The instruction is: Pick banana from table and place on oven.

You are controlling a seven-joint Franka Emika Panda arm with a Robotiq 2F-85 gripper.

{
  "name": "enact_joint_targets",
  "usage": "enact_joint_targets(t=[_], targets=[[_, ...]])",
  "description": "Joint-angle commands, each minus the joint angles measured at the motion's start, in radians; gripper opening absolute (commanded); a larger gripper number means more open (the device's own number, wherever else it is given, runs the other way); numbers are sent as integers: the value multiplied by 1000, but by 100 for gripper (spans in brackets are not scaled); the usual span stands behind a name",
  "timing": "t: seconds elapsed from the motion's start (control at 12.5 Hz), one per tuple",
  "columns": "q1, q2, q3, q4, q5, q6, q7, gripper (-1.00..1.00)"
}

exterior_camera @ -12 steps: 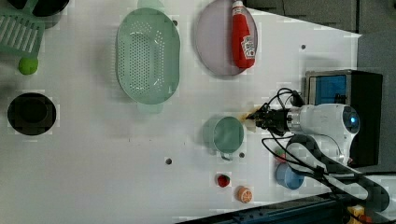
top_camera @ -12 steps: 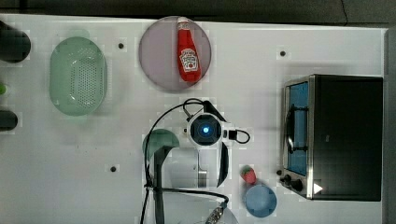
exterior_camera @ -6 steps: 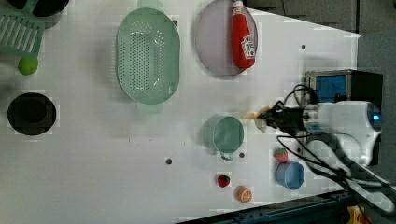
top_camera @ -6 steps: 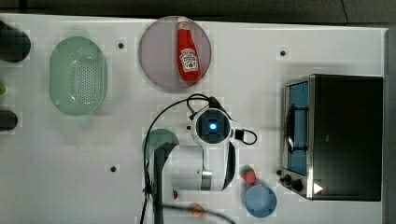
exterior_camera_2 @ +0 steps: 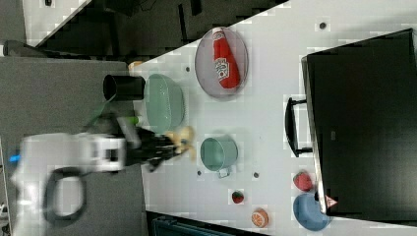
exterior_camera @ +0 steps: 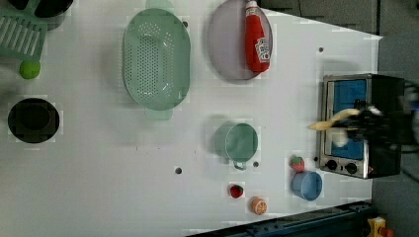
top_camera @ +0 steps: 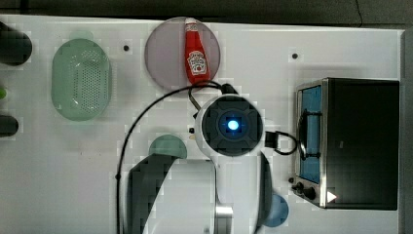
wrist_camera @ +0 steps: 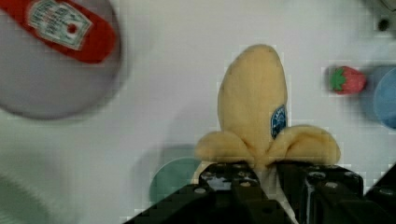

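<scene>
a: what's your pincer [wrist_camera: 266, 179] doing?

b: it's clenched on the banana [wrist_camera: 256, 109], jaws only narrowly apart, pinching its stem end where the peel flaps curl out.

a: and where's the banana?

b: lifted clear of the table [exterior_camera: 148, 163]. in the left view it [exterior_camera: 332, 121] hangs in front of the oven [exterior_camera: 356, 126] door, tip pointing toward the left view's left, over the green cup [exterior_camera: 237, 142] side.

worktop [exterior_camera: 99, 187]: white, dark screw holes | 12: grey plate [exterior_camera: 227, 49], green colander [exterior_camera: 156, 59] | centre: green cup [exterior_camera: 239, 142] | 3: oven [exterior_camera: 353, 126] | 5: blue bowl [exterior_camera: 306, 185], strawberries [exterior_camera: 296, 163], orange slice [exterior_camera: 258, 205] | 9: black bowl [exterior_camera: 33, 120]
</scene>
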Motion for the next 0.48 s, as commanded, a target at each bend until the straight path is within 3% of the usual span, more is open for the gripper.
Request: enact_joint_targets(t=[0.08, 0.48], targets=[[-7, -33, -24, 148, -15, -125, 15, -62], [-27, 32, -183, 238, -17, -154, -67, -62]])
